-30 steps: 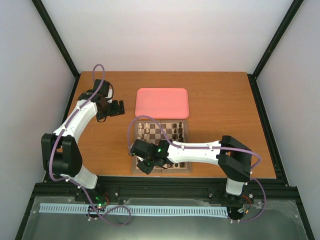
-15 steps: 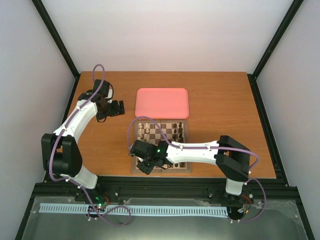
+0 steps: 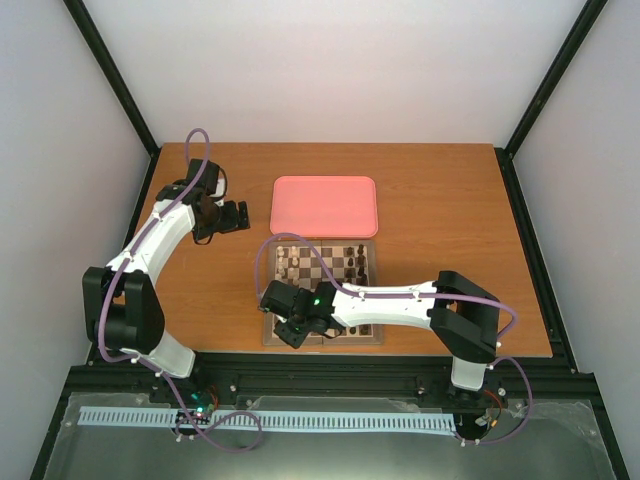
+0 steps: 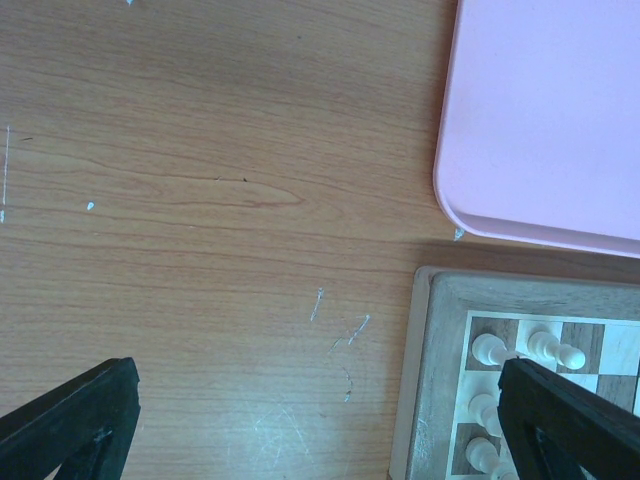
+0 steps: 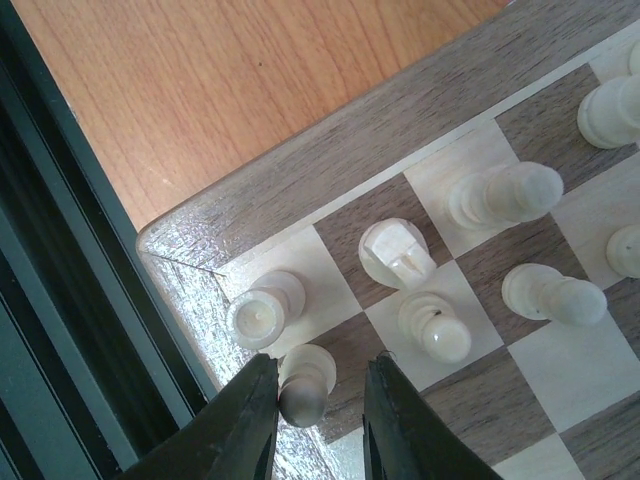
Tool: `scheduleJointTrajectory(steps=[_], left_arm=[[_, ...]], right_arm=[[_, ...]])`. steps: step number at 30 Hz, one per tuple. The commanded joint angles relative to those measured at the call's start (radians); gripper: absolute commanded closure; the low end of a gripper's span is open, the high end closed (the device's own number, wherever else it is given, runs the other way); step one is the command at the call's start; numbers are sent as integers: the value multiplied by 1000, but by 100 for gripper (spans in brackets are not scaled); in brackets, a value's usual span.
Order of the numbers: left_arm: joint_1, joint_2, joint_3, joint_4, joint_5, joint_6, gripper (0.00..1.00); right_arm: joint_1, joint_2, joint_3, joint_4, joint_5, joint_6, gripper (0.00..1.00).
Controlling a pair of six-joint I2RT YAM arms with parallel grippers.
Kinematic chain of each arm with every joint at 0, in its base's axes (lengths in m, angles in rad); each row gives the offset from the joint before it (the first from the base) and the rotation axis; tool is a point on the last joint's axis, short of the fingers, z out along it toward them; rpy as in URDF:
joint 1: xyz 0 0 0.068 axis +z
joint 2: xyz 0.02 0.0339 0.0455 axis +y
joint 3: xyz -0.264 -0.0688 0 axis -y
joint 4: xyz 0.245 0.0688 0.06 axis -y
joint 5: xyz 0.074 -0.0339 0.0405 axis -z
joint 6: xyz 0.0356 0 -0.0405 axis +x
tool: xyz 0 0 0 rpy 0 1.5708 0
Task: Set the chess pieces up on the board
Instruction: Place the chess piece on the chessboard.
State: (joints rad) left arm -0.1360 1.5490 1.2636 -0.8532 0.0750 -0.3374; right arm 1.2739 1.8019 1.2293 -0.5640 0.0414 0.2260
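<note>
Finishing this placement, note your right gripper [image 5: 318, 372] stands slightly open around a cream pawn [image 5: 303, 390] at the board's [image 5: 300, 170] near-left corner. Lift straight up, since the corner piece [image 5: 262, 312] sits just beside your finger.

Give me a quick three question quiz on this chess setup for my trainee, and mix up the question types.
1. True or false: the left hand is gripping something.
2. In one word, what colour is the tray beyond the board?
3. The right hand has its fingers on either side of a cream pawn. Where does that pawn stand? A: in the middle of the board. B: near a corner of the board. C: on the tray.

Key: 1 false, it is open over bare table; 2 pink; 3 B.
</note>
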Motion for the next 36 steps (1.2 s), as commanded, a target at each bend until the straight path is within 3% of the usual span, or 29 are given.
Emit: scheduleJointTrajectory(steps=[1, 16, 24, 36], left_arm=[[-4, -22, 3, 14, -3, -1, 0], [-4, -24, 1, 16, -4, -1, 0], [-4, -25, 2, 12, -4, 1, 0], [-4, -29, 10, 9, -9, 0, 0]], right_arm=[[5, -9, -10, 3, 42, 14, 74], [5, -4, -7, -24, 47, 16, 73], [5, -36, -4, -38, 66, -9, 56], [-3, -164, 97, -229, 152, 17, 52]])
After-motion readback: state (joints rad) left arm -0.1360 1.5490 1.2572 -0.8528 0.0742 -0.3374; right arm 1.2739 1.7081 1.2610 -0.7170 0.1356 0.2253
